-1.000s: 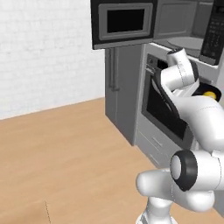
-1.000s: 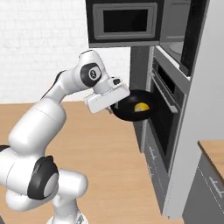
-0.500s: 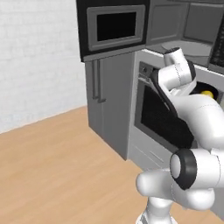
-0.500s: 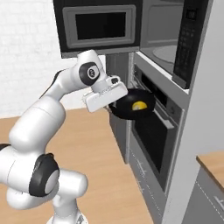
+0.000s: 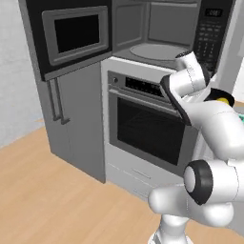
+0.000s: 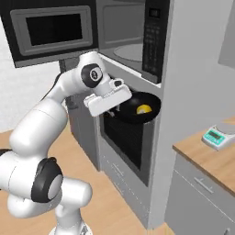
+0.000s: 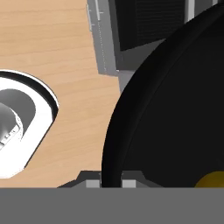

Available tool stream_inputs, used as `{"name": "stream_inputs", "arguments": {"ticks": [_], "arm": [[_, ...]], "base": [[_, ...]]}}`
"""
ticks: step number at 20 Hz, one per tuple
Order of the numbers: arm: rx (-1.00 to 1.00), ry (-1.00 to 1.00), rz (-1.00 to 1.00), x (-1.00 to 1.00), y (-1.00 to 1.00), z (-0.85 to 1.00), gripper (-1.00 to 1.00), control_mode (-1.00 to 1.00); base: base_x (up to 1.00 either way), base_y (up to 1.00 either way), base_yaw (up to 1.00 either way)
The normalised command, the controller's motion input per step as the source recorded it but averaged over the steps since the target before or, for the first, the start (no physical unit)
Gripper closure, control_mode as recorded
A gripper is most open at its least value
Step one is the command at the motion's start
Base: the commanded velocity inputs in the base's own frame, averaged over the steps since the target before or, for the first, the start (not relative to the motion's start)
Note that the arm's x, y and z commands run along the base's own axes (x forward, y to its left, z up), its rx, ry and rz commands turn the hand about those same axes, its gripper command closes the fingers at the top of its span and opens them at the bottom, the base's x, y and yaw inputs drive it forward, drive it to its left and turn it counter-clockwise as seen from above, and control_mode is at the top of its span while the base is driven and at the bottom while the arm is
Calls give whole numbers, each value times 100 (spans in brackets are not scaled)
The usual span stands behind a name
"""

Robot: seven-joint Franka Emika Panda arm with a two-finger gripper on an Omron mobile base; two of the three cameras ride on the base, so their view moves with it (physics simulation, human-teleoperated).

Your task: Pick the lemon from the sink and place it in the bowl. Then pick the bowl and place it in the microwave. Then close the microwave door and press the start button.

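Fingers of your gripper are clamped on the bowl rim, lemon inside, held below the open microwave in front of the oven; step 2 is under way, so next you must raise the bowl onto the turntable.

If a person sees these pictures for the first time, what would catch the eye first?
First, the black bowl held in the air by the gripper in front of the oven, with the yellow lemon lying inside it. Next, the microwave above the oven, its door swung wide open to the left, showing the grey cavity and round turntable.
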Motion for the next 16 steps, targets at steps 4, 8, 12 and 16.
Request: {"name": "stream_inputs", "arguments": {"ticks": [4,8,12,16], "arm": [[0,0,0,0,0,0,100,100],[0,0,0,0,0,0,100,100],[0,0,0,0,0,0,100,100],[0,0,0,0,0,0,100,100]], "base": [[5,15,-54],[9,56,-51],[4,58,-51],[-3,84,-43]]}}
